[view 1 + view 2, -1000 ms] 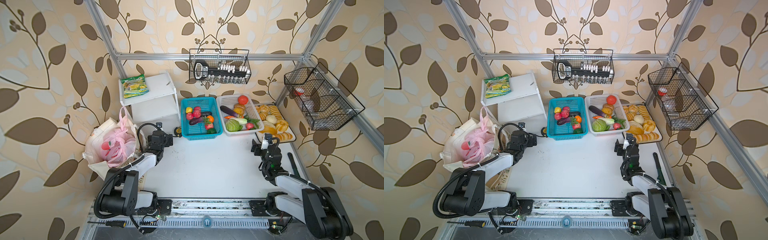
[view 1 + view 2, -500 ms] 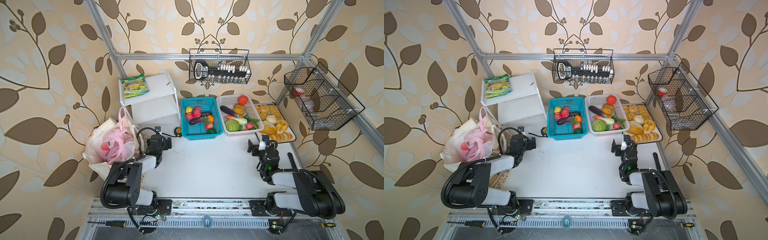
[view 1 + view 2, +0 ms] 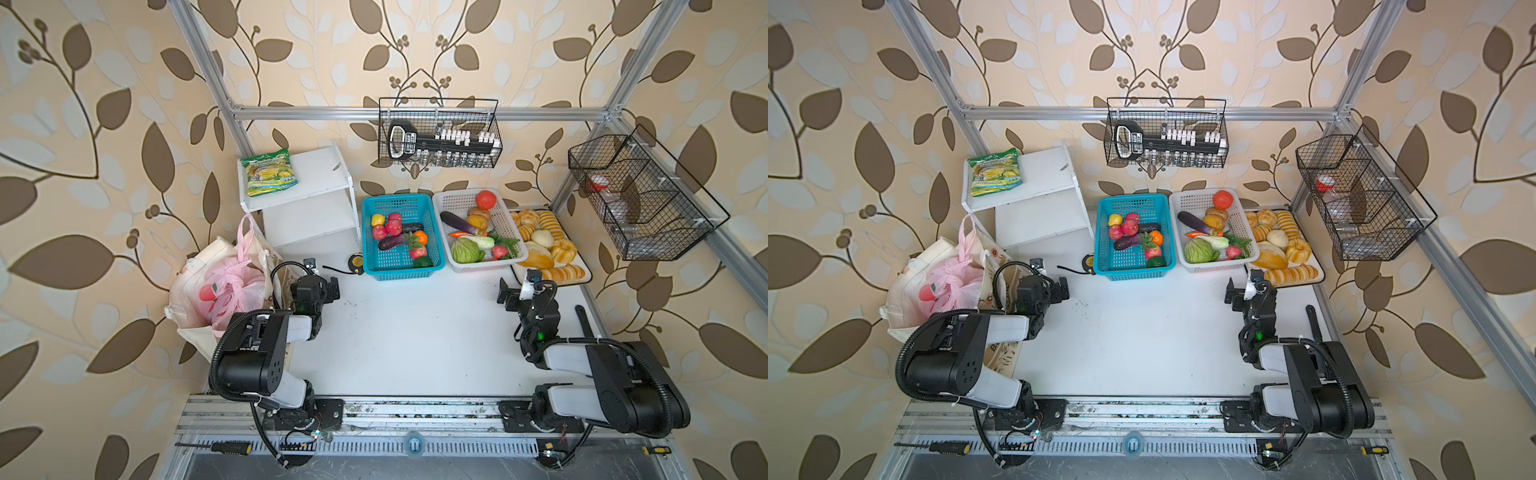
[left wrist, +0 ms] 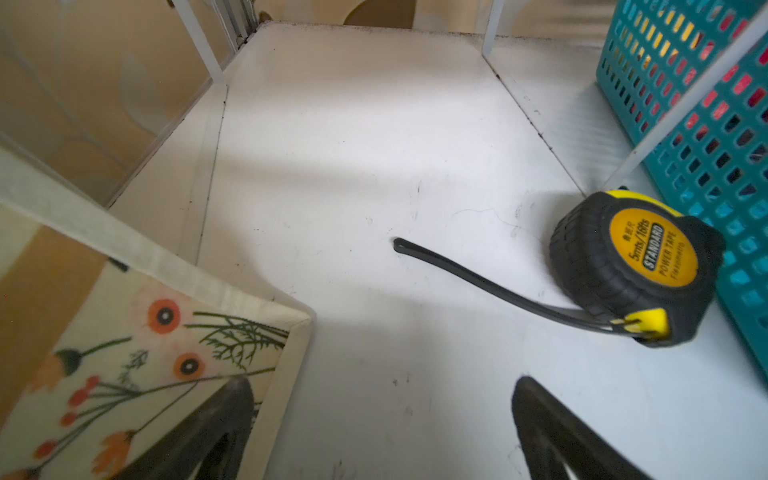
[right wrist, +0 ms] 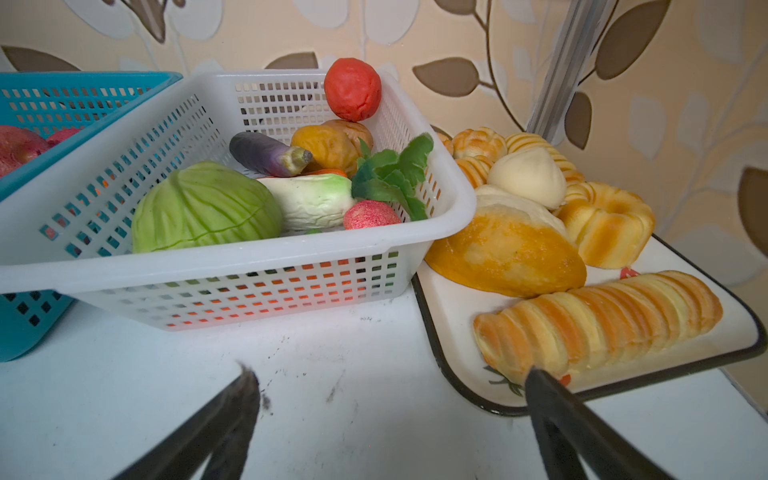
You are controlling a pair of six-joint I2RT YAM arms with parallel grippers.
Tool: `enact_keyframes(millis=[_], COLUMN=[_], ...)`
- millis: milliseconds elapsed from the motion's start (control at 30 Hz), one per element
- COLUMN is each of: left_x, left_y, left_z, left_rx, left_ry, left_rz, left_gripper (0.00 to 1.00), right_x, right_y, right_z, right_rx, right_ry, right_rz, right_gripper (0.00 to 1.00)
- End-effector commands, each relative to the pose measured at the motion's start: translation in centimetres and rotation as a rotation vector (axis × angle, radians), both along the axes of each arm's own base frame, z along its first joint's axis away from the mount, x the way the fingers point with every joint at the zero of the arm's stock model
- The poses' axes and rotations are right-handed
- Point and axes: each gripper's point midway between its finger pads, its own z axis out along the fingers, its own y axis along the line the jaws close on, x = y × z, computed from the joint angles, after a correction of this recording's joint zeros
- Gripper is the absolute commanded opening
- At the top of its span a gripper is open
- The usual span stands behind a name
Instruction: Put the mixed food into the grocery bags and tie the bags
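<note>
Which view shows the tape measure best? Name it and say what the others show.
The left wrist view: the tape measure sits large beside the teal basket, label readable. In both top views it is only a small yellow-black spot by that basket. The right wrist view misses it.

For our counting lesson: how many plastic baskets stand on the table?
2. The teal basket stands at the back of the table; the white basket sits beside it, on its right in both top views. None appears hidden.
</note>
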Motion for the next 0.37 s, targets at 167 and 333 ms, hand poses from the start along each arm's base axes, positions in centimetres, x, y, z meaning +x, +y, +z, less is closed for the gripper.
enact_keyframes(millis=[167, 333], left_x=[0.76, 0.73], left_y=[1.14, 1.14], left_z=[1.47, 1.44], left_rx=[-0.005, -0.005], left_ry=[-0.058, -0.057], left_rz=[0.055, 0.056], left_gripper=[0.99, 0.99], right_x=[0.68, 0.66], right_y=[-0.08, -0.06], right_z=[0.93, 0.94], right_rx=[0.001, 0.002], right_ry=[-0.026, -0.026], right_rz=[-0.004, -0.003], right_gripper=[1.0, 1.0])
